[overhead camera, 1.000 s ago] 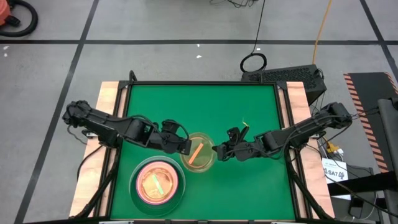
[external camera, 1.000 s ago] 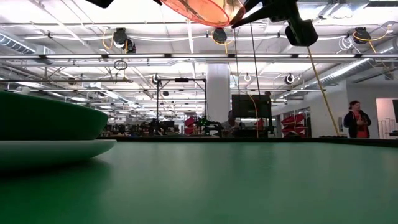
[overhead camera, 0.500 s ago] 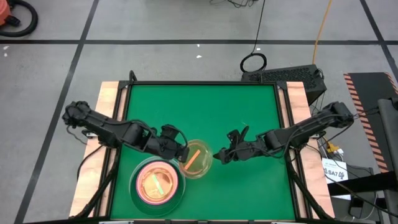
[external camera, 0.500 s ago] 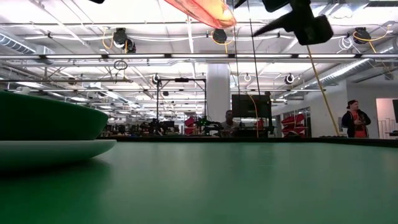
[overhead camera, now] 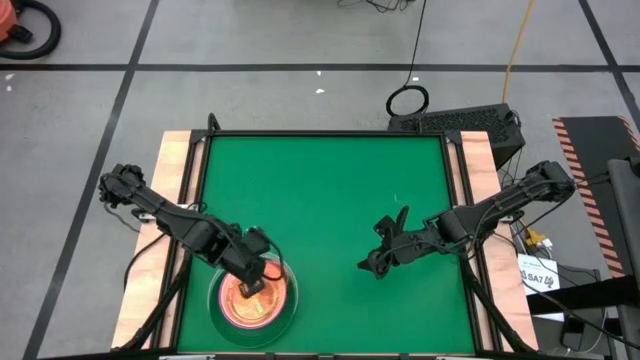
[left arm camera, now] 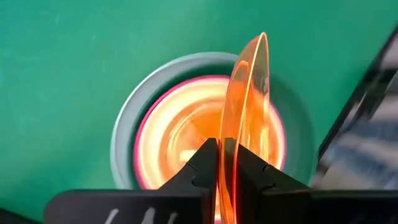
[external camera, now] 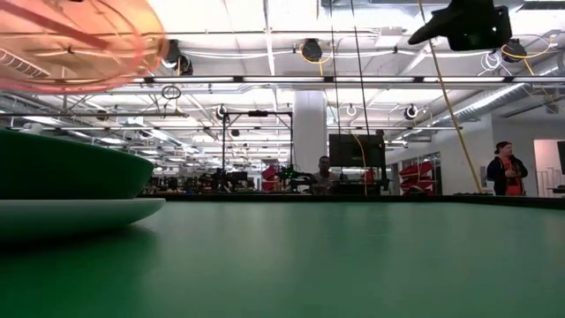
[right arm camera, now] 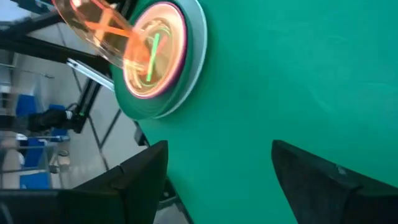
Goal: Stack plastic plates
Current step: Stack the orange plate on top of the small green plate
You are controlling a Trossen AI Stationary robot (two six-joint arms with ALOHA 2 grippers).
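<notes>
Currently the left claw [overhead camera: 256, 287] is clamped on the rim of a small translucent orange round plastic plate [left arm camera: 247, 118], holding it in the air over the stack of plastic plates [overhead camera: 288, 312] near the front-left corner of the green bench [overhead camera: 330, 190]. In the left wrist view the orange plate stands on edge between the two fingers [left arm camera: 200, 168], its flat faces turned sideways and its long axis running straight away from the claw, across the stack below. The stack shows a pale mint large round plate's rim [left arm camera: 124, 130] outermost, a hot pink ring [left arm camera: 148, 118] inside it, and glowing orange small plates at centre. In the low view a dark green round dish [external camera: 71, 168] sits on the pale plate [external camera: 79, 212] at the bench's left edge, with the orange plate [external camera: 75, 44] above them, apart from them.

Right claw [overhead camera: 383, 245] hangs over the bench right of centre, jaws wide and holding nothing, well apart from the stack. Bare green surface lies between the claws.
</notes>
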